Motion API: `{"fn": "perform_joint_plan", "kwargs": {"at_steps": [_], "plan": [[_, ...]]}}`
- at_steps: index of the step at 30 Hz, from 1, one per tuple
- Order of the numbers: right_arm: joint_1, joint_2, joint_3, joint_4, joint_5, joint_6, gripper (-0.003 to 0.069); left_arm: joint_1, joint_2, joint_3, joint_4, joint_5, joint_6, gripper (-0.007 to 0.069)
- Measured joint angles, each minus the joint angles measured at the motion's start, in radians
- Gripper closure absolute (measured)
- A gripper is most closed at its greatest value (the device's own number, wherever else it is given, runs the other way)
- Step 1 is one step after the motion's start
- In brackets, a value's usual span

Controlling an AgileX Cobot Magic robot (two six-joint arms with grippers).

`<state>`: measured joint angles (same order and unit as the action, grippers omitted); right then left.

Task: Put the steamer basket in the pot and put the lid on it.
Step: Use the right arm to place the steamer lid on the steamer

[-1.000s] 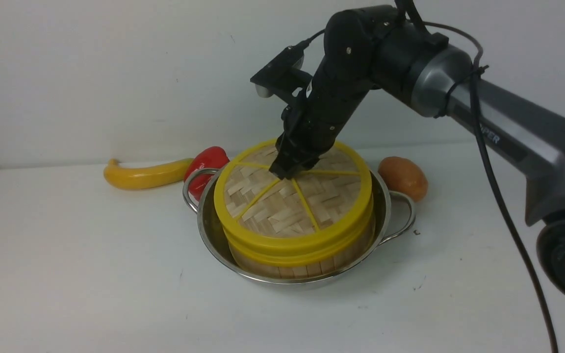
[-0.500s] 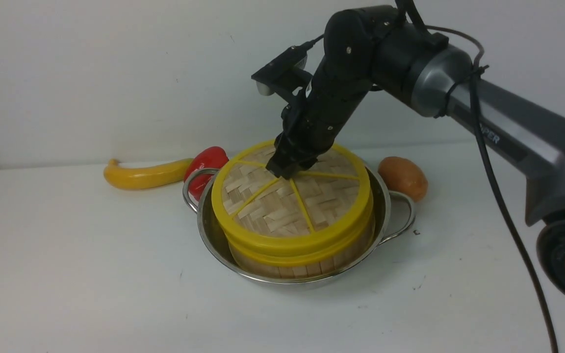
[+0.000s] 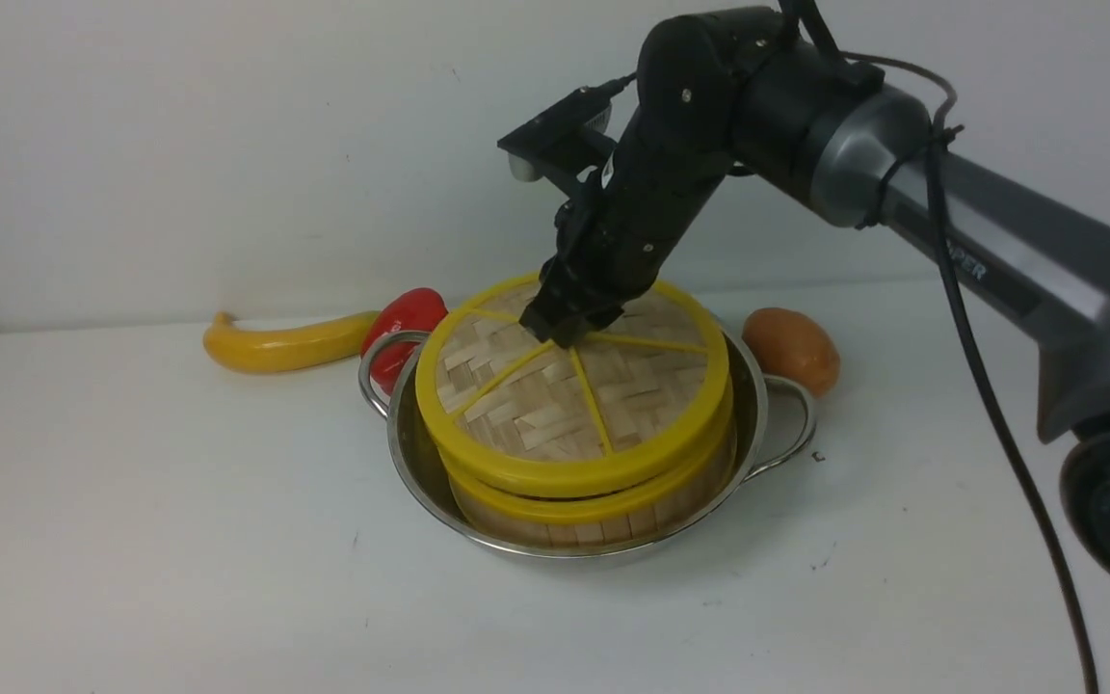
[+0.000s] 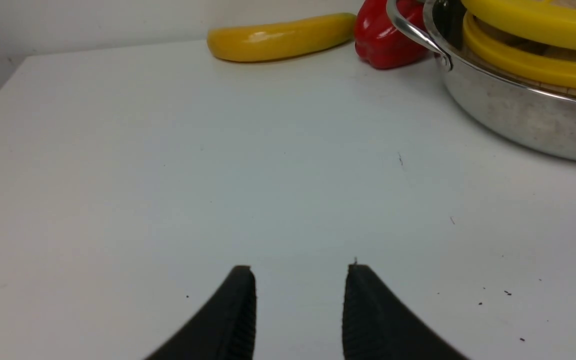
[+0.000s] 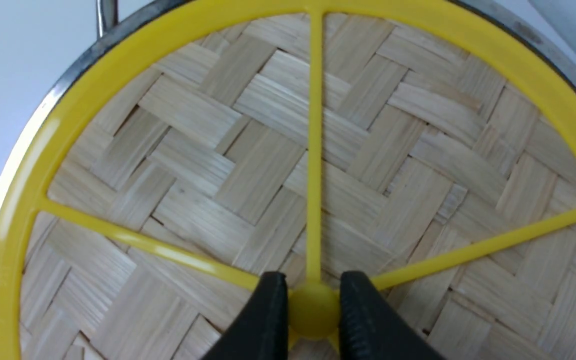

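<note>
The steamer basket (image 3: 594,511) sits inside the shiny steel pot (image 3: 420,472), its yellow rim showing just under the lid. The woven lid (image 3: 555,405) with yellow rim and spokes lies tilted on top of the basket, slightly off toward the left. My right gripper (image 3: 560,333) is shut on the lid's small yellow centre knob (image 5: 314,309), one finger on each side. My left gripper (image 4: 300,272) hovers low over bare table left of the pot (image 4: 508,115), open with nothing between its fingers. The basket's contents are hidden.
A yellow banana (image 3: 285,342) and a red pepper (image 3: 410,313) lie behind the pot on the left, the pepper touching the pot's handle (image 3: 377,371). A brown potato (image 3: 791,349) lies behind the right handle. The white wall stands close behind.
The right gripper has shifted the lid slightly left and lifted its near edge, so the lid sits more tilted over the basket. The left gripper has not moved.
</note>
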<state>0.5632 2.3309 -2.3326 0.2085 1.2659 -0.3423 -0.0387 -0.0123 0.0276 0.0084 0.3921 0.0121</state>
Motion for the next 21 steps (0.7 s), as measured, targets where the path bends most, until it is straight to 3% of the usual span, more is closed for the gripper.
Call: {"fn": "perform_joint_plan", "kwargs": {"at_steps": [21], "plan": [[0.010, -0.042, 0.066, -0.009, 0.000, 0.016, 0.0545, 0.000, 0.000, 0.000, 0.000, 0.000, 0.000, 0.0386]]}}
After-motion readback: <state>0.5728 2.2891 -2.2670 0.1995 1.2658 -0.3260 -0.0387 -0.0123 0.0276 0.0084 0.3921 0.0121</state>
